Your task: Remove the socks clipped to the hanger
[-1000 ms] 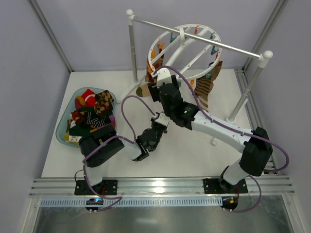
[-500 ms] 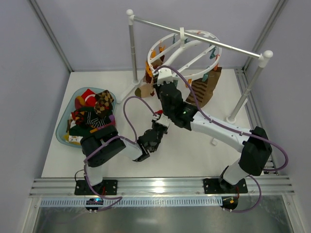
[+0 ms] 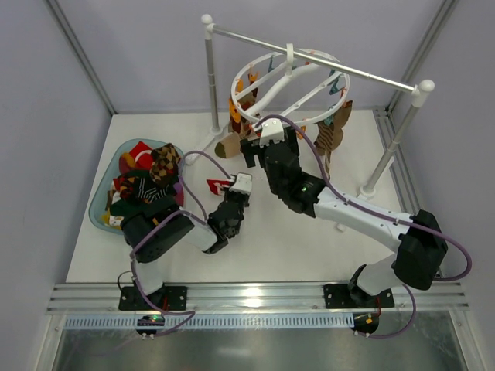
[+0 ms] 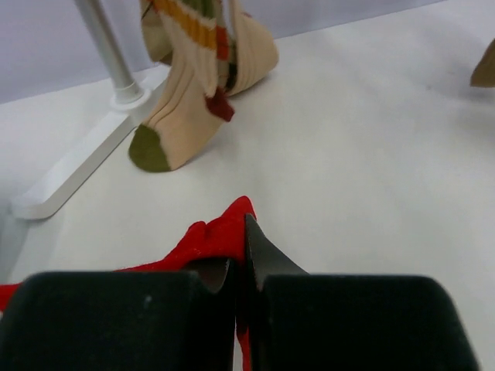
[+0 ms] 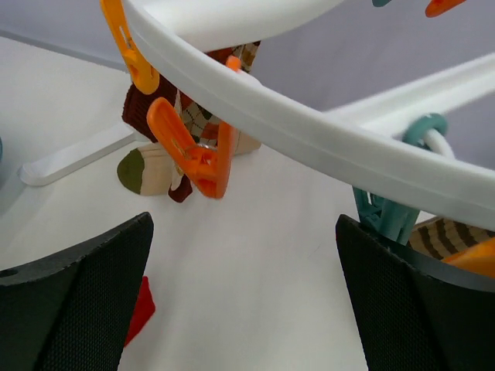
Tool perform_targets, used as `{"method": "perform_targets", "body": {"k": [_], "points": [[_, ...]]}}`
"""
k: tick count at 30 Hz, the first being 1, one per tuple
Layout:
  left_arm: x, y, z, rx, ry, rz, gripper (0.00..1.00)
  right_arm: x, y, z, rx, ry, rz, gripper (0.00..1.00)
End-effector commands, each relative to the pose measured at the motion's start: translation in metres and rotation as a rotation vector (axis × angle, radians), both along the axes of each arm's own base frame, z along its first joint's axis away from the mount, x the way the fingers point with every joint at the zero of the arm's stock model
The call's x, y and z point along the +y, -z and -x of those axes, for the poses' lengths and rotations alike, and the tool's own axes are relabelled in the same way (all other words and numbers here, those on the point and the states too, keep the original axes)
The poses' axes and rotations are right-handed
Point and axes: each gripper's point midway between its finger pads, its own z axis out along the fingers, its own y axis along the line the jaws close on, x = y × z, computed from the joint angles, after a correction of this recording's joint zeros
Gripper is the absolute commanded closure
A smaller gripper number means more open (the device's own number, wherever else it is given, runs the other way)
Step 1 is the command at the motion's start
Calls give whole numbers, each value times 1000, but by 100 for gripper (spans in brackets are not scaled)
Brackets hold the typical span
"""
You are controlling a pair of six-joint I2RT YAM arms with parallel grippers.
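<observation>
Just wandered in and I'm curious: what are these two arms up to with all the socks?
They are taking socks off the round hanger. The left tool is shut on a red sock, low over the table. The right tool is open just under the hanger's rim, beside an orange clip. Several socks hang from the hanger, and a pile lies in the tray at left.

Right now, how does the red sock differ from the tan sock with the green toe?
The red sock is plain red; the tan sock is ribbed, with striped bands and an olive toe. The red sock is pinched in the shut left hand, low over the table; the tan sock hangs from the hanger, untouched. Both are limp fabric socks.
</observation>
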Motion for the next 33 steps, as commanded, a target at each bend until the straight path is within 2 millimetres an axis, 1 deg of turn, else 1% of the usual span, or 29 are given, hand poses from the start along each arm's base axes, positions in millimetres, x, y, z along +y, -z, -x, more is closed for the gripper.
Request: {"method": "perform_targets", "body": {"k": [1,2,3,4,5,6,7,8,9,11,12,13,14,15,16,17,18,19,20,21,23,25,28,29,30,31,33], "points": [[34,-55,-9,-113,-57,287,100,-7,-32,11,-62,-24,-121,0],[49,-51,-18,-93,-71,291,100,-7,-32,13,-63,-30,-127,0],[53,-62,-20,-83,-55,365,100,-7,-32,14,-64,-43,-131,0],[57,-47,-24,-19,-58,325,100,-9,-34,17,-69,-47,-141,0],[58,-50,-27,-4,-35,336,100,-10,-31,18,-65,-50,-141,0],[70,-51,-32,0,-57,338,100,-10,-31,19,-66,-54,-147,0],[76,-57,-32,-11,-69,337,100,-11,-31,21,-66,-59,-147,0],[82,-58,-32,-12,-78,334,100,-11,-30,22,-64,-62,-147,0],[96,-60,-37,-12,-104,335,100,-12,-30,23,-66,-63,-153,0],[110,-64,-42,41,-111,394,100,-12,-28,24,-63,-66,-152,0],[128,-66,-50,60,-116,428,100,-12,-28,24,-63,-66,-154,0],[137,-66,-48,95,-131,473,100,-11,-25,24,-59,-69,-152,0],[146,-69,-47,94,-149,500,100,-11,-24,24,-58,-69,-151,0],[163,-71,-46,82,-202,517,100,-11,-25,24,-60,-69,-153,0],[174,-71,-44,74,-243,527,100,-11,-25,24,-60,-71,-152,0],[185,-77,-38,54,-276,552,100,-10,-24,24,-58,-74,-149,0],[204,-78,-37,35,-353,560,100,-10,-23,23,-56,-74,-147,0],[212,-77,-34,39,-384,559,100,-10,-24,24,-56,-73,-149,0],[220,-84,-33,24,-399,589,100,-9,-22,24,-54,-77,-145,0],[234,-85,-34,17,-433,602,100,-10,-23,24,-55,-77,-149,0],[247,-91,-35,-8,-462,637,100,-10,-22,25,-54,-80,-148,0],[266,-94,-35,-33,-531,646,100,-11,-22,25,-55,-80,-149,0],[287,-88,-37,-51,-604,670,100,-11,-22,27,-55,-84,-149,0],[295,-80,-34,-56,-640,674,100,-12,-22,27,-56,-84,-150,0],[306,-77,-35,-86,-669,701,100,-12,-22,27,-56,-84,-149,0],[313,-65,-31,-88,-700,705,100,-12,-22,27,-56,-86,-149,0],[328,-61,-29,-131,-738,731,100,-12,-21,27,-54,-86,-147,0]]}}
